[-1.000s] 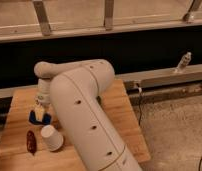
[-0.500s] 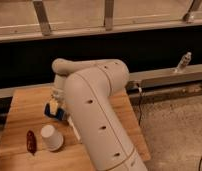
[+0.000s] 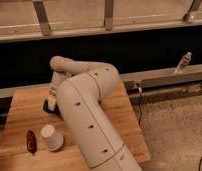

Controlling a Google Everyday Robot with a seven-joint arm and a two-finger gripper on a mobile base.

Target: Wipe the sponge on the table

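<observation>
The table [image 3: 24, 107] is a light brown wooden plank top filling the lower left of the camera view. My white arm reaches over it from the lower right. My gripper [image 3: 52, 101] points down at the table's middle, near the far edge. The blue-grey sponge [image 3: 46, 106] lies on the wood right under the gripper, with only its left edge showing. The gripper and arm hide the rest of the sponge.
A white cup [image 3: 52, 137] stands upside down near the table's front left. A dark red chili-like item [image 3: 30, 141] lies just left of it. A white bottle [image 3: 183, 62] stands on the metal ledge at the right. Grey floor lies to the table's right.
The gripper and the sponge under it have slid to the right and a little toward the table's far edge. The arm has swung right with them. Cup and chili have not moved.
</observation>
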